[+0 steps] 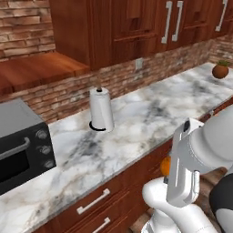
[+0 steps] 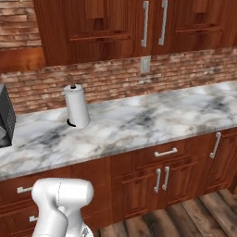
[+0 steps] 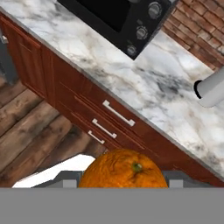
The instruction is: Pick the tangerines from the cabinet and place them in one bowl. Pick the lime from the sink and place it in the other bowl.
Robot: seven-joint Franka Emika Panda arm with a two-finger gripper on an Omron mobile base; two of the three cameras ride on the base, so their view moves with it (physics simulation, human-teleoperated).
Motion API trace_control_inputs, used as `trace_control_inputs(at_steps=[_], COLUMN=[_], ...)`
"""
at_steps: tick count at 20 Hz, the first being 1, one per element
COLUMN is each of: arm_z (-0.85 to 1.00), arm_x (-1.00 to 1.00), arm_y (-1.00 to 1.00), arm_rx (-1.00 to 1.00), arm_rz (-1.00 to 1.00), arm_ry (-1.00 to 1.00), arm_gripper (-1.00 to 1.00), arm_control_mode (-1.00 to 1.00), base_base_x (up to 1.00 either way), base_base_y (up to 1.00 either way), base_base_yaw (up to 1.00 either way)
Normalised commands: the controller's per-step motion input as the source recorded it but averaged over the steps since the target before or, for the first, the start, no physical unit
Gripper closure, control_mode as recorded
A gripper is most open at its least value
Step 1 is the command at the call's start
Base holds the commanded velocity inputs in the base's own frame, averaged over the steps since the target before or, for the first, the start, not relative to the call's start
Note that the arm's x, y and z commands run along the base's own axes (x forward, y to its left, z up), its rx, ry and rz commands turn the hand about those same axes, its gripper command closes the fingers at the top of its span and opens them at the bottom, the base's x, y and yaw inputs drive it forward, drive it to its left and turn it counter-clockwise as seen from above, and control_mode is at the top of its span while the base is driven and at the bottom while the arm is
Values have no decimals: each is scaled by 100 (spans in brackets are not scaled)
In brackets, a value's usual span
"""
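Note:
One tangerine (image 3: 123, 168), round and orange with a small green stem spot, sits between my gripper's (image 3: 121, 180) two dark fingertips, and the gripper is shut on it. In the left base view a sliver of the same tangerine (image 1: 164, 166) peeks out to the left of my white hand, held in front of the counter's drawers. Reddish-brown wall cabinets (image 1: 113, 27) hang above the counter. The bowls, the sink and the lime are out of view.
The marble counter (image 1: 136, 118) carries a black toaster oven (image 1: 20, 145) at the left, a white paper towel roll (image 1: 101, 110) and a brown plant pot (image 1: 220, 70) at the far right. Drawer fronts with metal handles (image 2: 165, 152) line its front. Wooden floor (image 3: 30, 127) lies below.

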Motion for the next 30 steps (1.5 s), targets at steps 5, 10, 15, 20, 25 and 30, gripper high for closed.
trace_control_inputs(at_steps=[5,10,15,20,25,30], arm_z=[0,0,0,0,0,0], arm_x=[0,0,0,0,0,0], arm_y=[0,0,0,0,0,0], arm_rx=[0,0,0,0,0,0], arm_rz=[0,0,0,0,0,0], arm_ry=[0,0,0,0,0,0], arm_gripper=[100,100,100,100,100,100], arm_control_mode=[100,100,100,100,100,100], base_base_x=[0,0,0,0,0,0], base_base_y=[5,5,4,3,2,2], base_base_yaw=[-50,-50,-50,-50,-50,-50])
